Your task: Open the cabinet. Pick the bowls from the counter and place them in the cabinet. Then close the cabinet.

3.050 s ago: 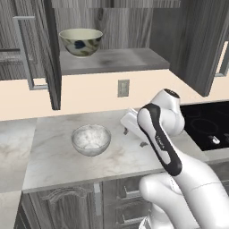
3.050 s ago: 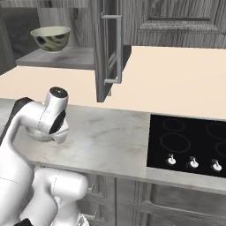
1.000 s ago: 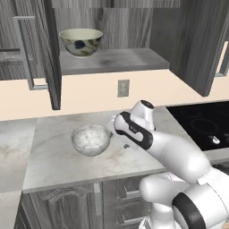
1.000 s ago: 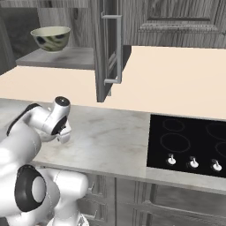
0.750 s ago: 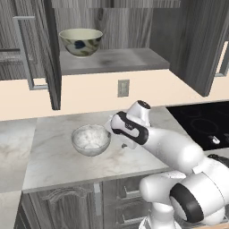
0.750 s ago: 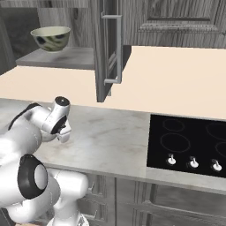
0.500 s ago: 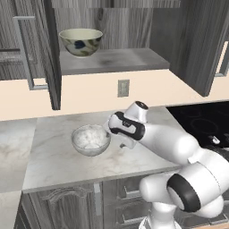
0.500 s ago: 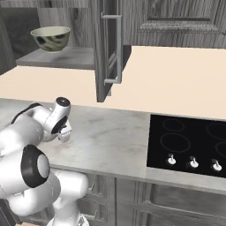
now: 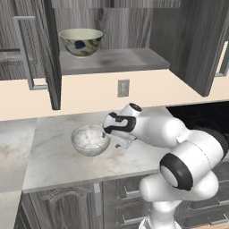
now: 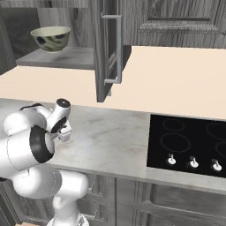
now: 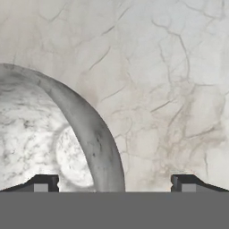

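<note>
1. Over the last three seconds the arm is swinging leftward and lowering, so the pincer (image 9: 117, 142) is now sitting at the right rim of the mottled grey-white marble-look round bowl (image 9: 91, 139); neither bowl has shifted.
2. This bowl is resting upright on the light marble-look bench (image 9: 53, 156), left of the glossy black cooktop (image 10: 190, 143).
3. Its partner, the cream bowl with blue-green floral outside (image 9: 81, 41), is already standing on the shelf of the tall dark grey wood-grain cabinet (image 9: 49, 58), whose doors are hanging open.
4. In the hand view the pincer's two dark fingertips (image 11: 42, 183) are spread wide and gripping nothing; the curved bowl rim (image 11: 96, 147) is passing between them.
5. Judged from its look, the bowl is behaving as a rigid, fairly heavy, glossy and brittle item; a smooth wall is likely slipping under a weak pinch.
6. The recommended hold is on the rim wall, one finger inside and one outside, seated deep before lifting.
</note>
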You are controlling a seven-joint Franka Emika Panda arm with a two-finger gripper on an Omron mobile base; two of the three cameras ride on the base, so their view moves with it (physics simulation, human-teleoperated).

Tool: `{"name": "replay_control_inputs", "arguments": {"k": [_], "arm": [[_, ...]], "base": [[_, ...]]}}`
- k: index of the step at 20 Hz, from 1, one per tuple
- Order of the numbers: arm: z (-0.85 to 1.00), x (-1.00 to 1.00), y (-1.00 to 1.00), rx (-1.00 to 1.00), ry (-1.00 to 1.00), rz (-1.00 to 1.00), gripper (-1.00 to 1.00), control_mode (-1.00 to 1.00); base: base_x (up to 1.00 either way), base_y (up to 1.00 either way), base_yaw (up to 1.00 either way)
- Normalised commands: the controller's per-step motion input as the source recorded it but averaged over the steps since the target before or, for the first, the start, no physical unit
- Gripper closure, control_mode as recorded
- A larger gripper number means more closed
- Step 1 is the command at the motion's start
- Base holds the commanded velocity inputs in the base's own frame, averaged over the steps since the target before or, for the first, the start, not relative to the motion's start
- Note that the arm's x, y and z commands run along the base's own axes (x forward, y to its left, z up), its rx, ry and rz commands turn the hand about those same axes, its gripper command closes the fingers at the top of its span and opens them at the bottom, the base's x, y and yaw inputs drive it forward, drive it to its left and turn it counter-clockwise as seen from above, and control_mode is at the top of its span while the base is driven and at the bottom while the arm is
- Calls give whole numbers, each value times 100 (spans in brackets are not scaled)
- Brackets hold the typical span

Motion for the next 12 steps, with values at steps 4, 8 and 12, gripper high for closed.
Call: {"name": "replay_control_inputs", "arguments": {"k": [4, 8, 12], "arm": [[-19, 21, 10, 0, 0, 0, -100, -100], [-19, 14, 6, 0, 0, 0, -100, -100], [-18, 3, 6, 0, 0, 0, 100, -100]], "base": [[0, 0, 0], [0, 0, 0], [0, 0, 0]]}}
